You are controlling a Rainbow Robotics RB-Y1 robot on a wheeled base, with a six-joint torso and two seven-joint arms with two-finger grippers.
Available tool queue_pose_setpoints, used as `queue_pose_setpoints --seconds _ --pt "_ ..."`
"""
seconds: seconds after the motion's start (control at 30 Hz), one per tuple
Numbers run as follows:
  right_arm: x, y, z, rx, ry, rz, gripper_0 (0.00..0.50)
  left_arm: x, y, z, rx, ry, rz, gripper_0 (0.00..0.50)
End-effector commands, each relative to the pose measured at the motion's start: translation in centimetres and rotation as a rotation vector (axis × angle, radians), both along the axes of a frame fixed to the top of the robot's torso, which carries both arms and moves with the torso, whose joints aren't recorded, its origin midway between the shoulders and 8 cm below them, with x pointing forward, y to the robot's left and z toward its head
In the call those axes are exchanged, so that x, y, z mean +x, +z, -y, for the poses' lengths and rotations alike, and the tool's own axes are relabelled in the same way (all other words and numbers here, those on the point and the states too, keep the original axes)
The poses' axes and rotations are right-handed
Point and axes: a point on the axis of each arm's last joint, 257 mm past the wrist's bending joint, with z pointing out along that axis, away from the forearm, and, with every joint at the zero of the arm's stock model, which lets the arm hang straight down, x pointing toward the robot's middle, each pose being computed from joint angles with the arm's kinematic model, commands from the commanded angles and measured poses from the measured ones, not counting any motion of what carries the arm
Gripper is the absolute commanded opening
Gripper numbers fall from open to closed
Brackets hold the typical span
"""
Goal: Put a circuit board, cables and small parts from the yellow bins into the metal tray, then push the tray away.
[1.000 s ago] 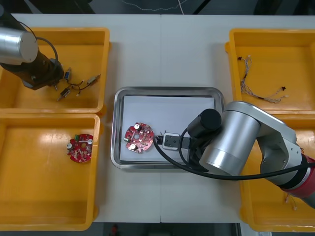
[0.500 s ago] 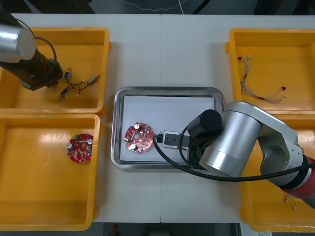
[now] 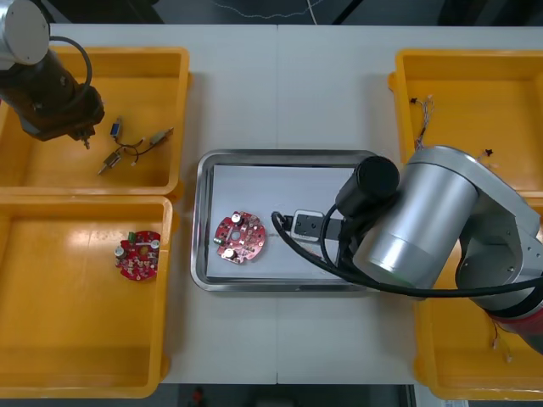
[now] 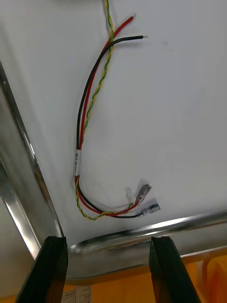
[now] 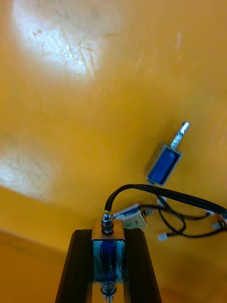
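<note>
Finding: a robotics laboratory or electronics assembly station, not a domestic or retail setting. Grounds: a plain light table [image 3: 288, 93] set out as a workcell, with yellow bins [image 3: 93, 52] ranged at both sides holding sorted stock. This comprises a round red circuit board [image 3: 138, 254], loose cables [image 3: 441, 157] and small metal parts [image 3: 161, 136]. A metal tray [image 3: 288, 155], white inside, sits between them. Robot arms [image 3: 416, 229] reach over the surface.
</note>
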Motion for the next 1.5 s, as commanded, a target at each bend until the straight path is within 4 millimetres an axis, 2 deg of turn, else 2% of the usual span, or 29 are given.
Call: queue_pose_setpoints --seconds 0.03,0.1,0.17,0.27,0.3,0.4,0.57,0.67,0.7,0.77,0.9,1.0,1.03,1.1,1.2,1.27,1.5 --pt "0.2 4.0 -1.5 0.061 0.033 0.040 0.500 0.3 5.4 -0.6 0.050 -0.027 0.072 0.000" --pt "0.4 6.2 -2.0 0.109 0.044 0.088 0.500 -0.3 5.9 0.3 0.056 -0.041 0.062 0.000" --pt "0.4 7.5 -2.2 0.135 0.050 0.116 0.500 -0.6 6.2 1.5 0.055 -0.055 0.061 0.002" --pt "0.8 9.0 -1.9 0.162 0.039 0.154 0.500 -1.2 6.5 3.1 0.045 -0.060 0.059 0.001" --pt "1.1 9.8 -1.7 0.170 0.034 0.173 0.500 -1.5 6.5 4.2 0.039 -0.068 0.060 0.000" --pt "1.4 10.8 -0.9 0.187 0.021 0.190 0.500 -1.9 6.7 6.3 0.027 -0.089 0.076 0.001" --pt "2.1 12.5 1.3 0.229 -0.025 0.189 0.500 -2.9 6.6 11.1 0.007 -0.156 0.109 0.001" --pt "2.9 14.2 3.1 0.263 -0.076 0.219 0.500 -3.4 6.4 14.4 -0.013 -0.192 0.123 0.000" --pt "3.1 14.6 3.4 0.270 -0.086 0.226 0.500 -3.5 6.4 14.9 -0.017 -0.199 0.125 0.000" --pt "3.7 15.6 4.9 0.290 -0.126 0.241 0.500 -3.9 6.2 17.1 -0.018 -0.234 0.135 0.000" --pt "4.9 16.4 7.3 0.329 -0.213 0.241 0.500 -4.5 5.6 20.2 -0.039 -0.285 0.140 0.002" --pt "6.1 17.0 9.9 0.371 -0.305 0.239 0.500 -5.0 4.9 22.6 -0.041 -0.324 0.144 0.000" --pt "6.1 17.0 9.9 0.371 -0.305 0.239 0.500 -5.0 4.9 22.6 -0.041 -0.324 0.144 0.000" --pt "6.9 17.5 11.9 0.400 -0.375 0.243 0.500 -5.5 4.0 24.3 -0.034 -0.350 0.139 0.000" --pt "7.4 17.8 13.0 0.410 -0.410 0.249 0.500 -5.7 3.6 25.2 -0.031 -0.367 0.139 0.001" --pt "8.0 18.3 14.4 0.415 -0.452 0.265 0.500 -5.8 2.6 26.6 -0.036 -0.390 0.140 0.001" --pt "8.9 18.3 16.8 0.393 -0.507 0.260 0.500 -5.4 -0.4 27.9 -0.035 -0.414 0.114 0.000"
